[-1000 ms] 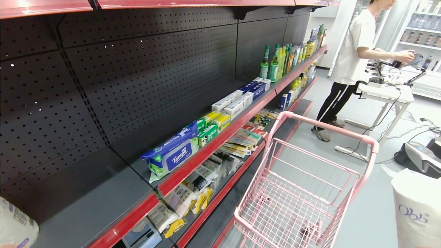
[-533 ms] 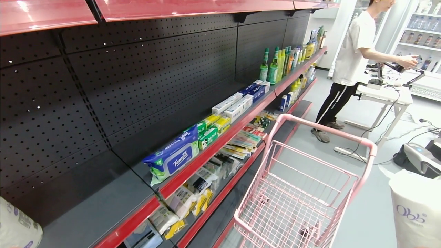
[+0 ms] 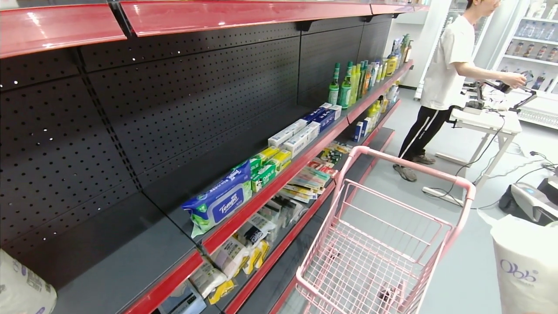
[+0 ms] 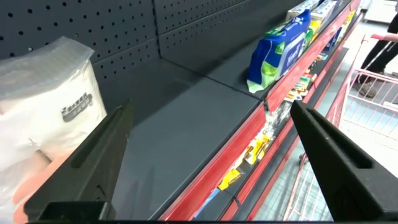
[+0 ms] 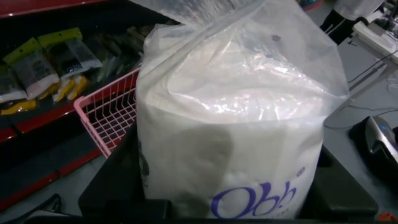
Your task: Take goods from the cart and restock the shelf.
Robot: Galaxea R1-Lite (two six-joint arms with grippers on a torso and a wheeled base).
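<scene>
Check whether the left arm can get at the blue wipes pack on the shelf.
Probably yes: the left gripper is open and empty, and only bare shelf separates it from the blue wipes pack. The white pack sits off to one side.

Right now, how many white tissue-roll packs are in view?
2. The left pack sits at the near end of the shelf, beside the open left gripper. The right pack is held in the right gripper, by the cart. Others may be hidden.

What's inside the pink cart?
In the pink cart, the visible wire basket holds no goods; one small dark shape low at its near end is unidentifiable. Its nearest part lies outside the picture.
</scene>
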